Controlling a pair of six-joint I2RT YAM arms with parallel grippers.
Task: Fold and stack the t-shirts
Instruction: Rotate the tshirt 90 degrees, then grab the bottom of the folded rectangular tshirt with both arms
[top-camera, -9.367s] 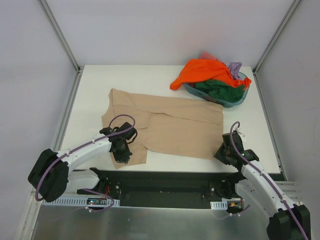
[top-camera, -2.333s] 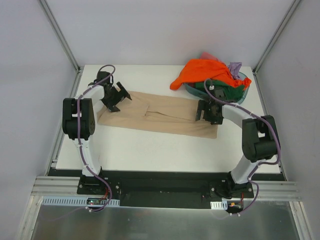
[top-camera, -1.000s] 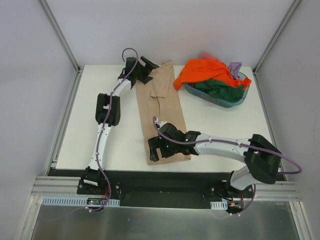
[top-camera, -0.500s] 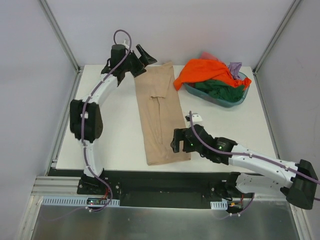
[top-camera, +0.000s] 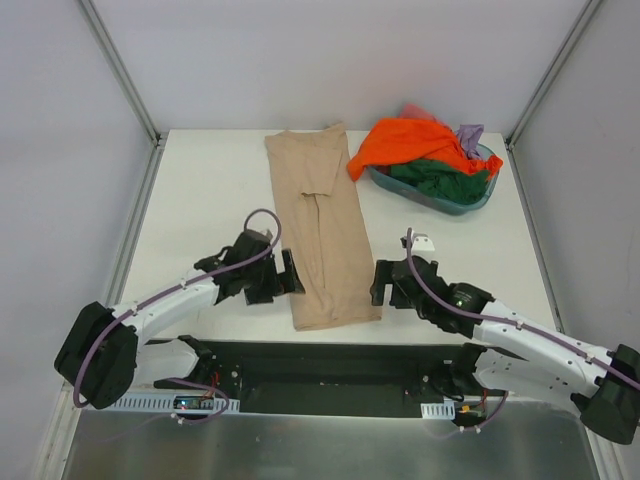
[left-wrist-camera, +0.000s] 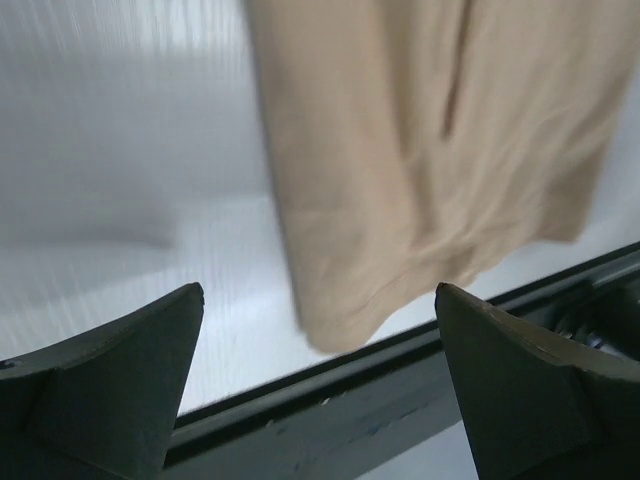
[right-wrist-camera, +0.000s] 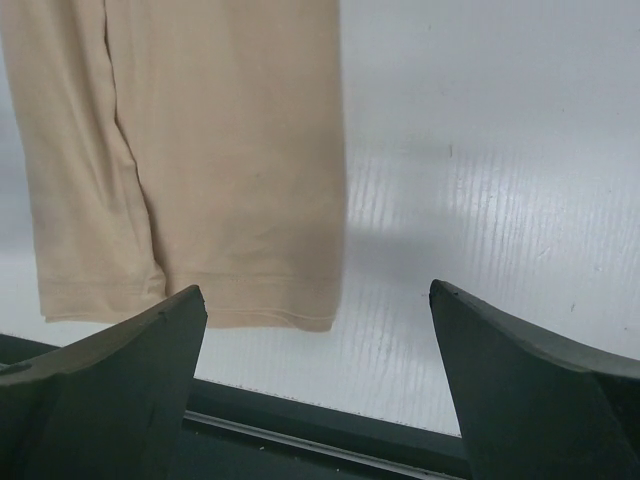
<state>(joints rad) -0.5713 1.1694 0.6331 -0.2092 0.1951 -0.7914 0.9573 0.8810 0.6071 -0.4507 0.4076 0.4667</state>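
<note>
The tan-beige t-shirt (top-camera: 322, 235) lies folded into a long narrow strip running from the table's back edge to its front. My left gripper (top-camera: 288, 278) hovers open just left of the strip's near end, and my right gripper (top-camera: 380, 283) hovers open just right of it. Neither touches the cloth. The left wrist view shows the shirt's near corner (left-wrist-camera: 420, 130) beyond my left gripper (left-wrist-camera: 318, 290). In the right wrist view the hemmed edge (right-wrist-camera: 220, 150) lies ahead of my right gripper (right-wrist-camera: 315, 290). Orange (top-camera: 405, 140), dark green (top-camera: 432, 178), lilac (top-camera: 470, 133) and pinkish red (top-camera: 413, 108) t-shirts are heaped at the back right.
The heaped shirts sit in a teal plastic basin (top-camera: 478, 200), with the orange one spilling over its left rim near the strip's far end. The dark front rail of the table (left-wrist-camera: 400, 380) (right-wrist-camera: 330, 440) runs just this side of both grippers.
The left arm has swung from the shirt's far end back to the left of its near end. The right gripper has come off the near end and drawn back to the right. The shirt lies still.
</note>
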